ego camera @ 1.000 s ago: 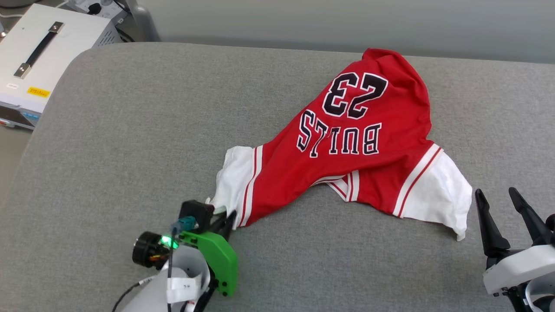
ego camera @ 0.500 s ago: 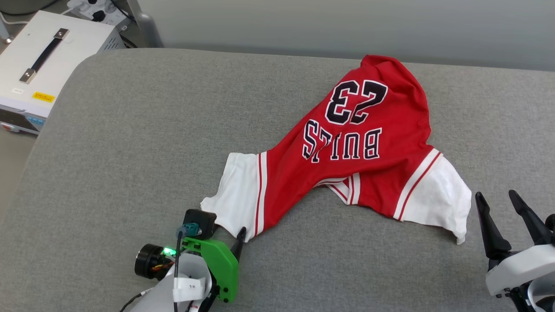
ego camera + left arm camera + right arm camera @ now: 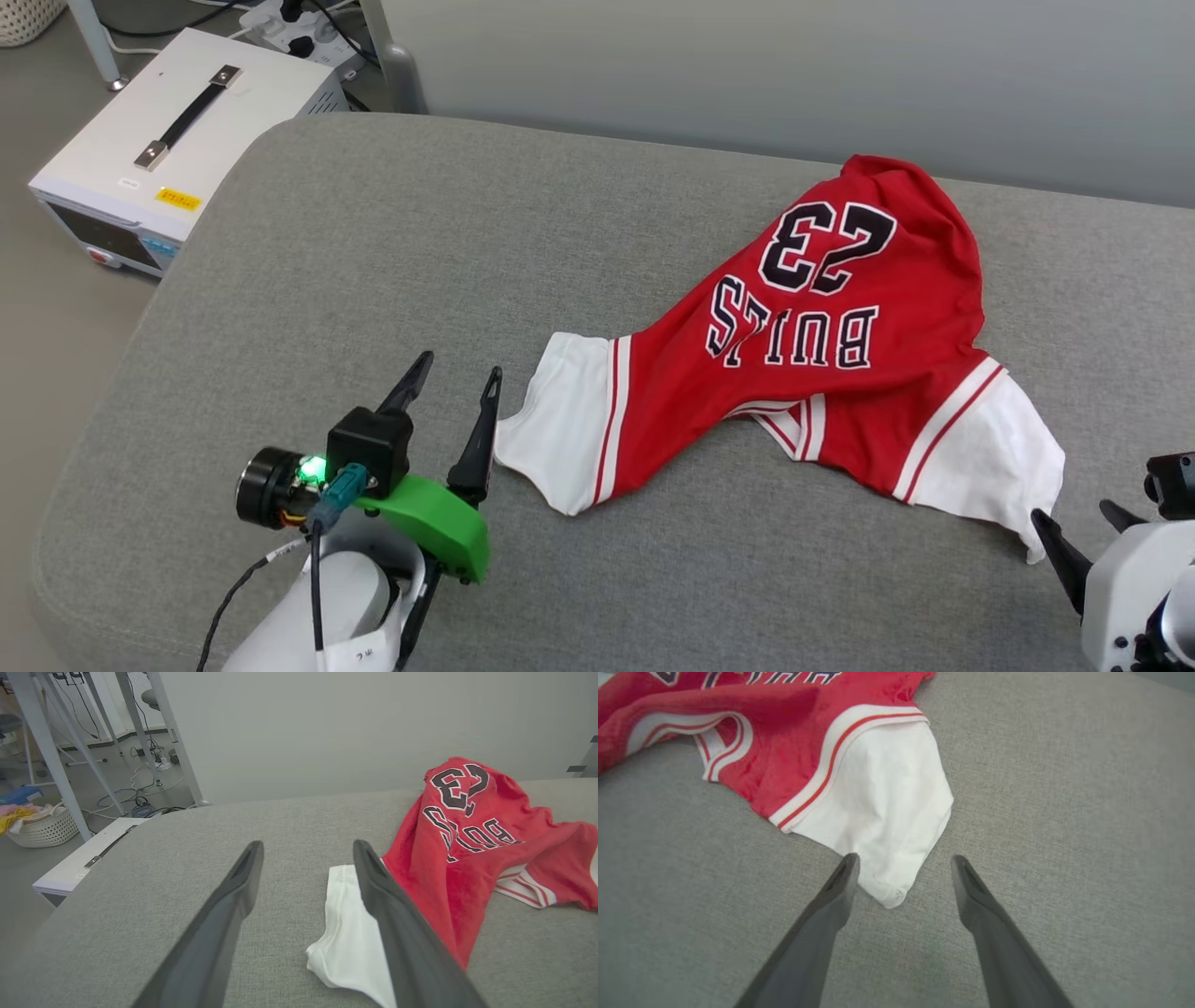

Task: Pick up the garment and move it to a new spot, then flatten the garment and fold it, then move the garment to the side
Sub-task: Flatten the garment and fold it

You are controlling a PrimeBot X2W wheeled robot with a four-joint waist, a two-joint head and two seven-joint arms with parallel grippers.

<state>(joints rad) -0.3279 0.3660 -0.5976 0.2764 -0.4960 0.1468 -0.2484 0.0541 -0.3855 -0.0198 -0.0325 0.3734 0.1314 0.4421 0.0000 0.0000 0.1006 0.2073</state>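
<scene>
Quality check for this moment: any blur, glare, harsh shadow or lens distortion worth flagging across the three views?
Head view: even, soft light, no glare, and the print on the garment is sharp. Left wrist view: wide-angle stretch, with the fingers of the left gripper soft near the lens. Right wrist view: softer overall; the fingers of the right gripper blur low down, and the white sleeve is bright with only faint folds.

The shirt (image 3: 672,392) lies crumpled on the grey tabletop (image 3: 373,233), its print upside down. The left hand (image 3: 460,364), fingers spread and empty, is just beside one white sleeve (image 3: 560,420). The right hand (image 3: 1072,511) is near the other.
</scene>
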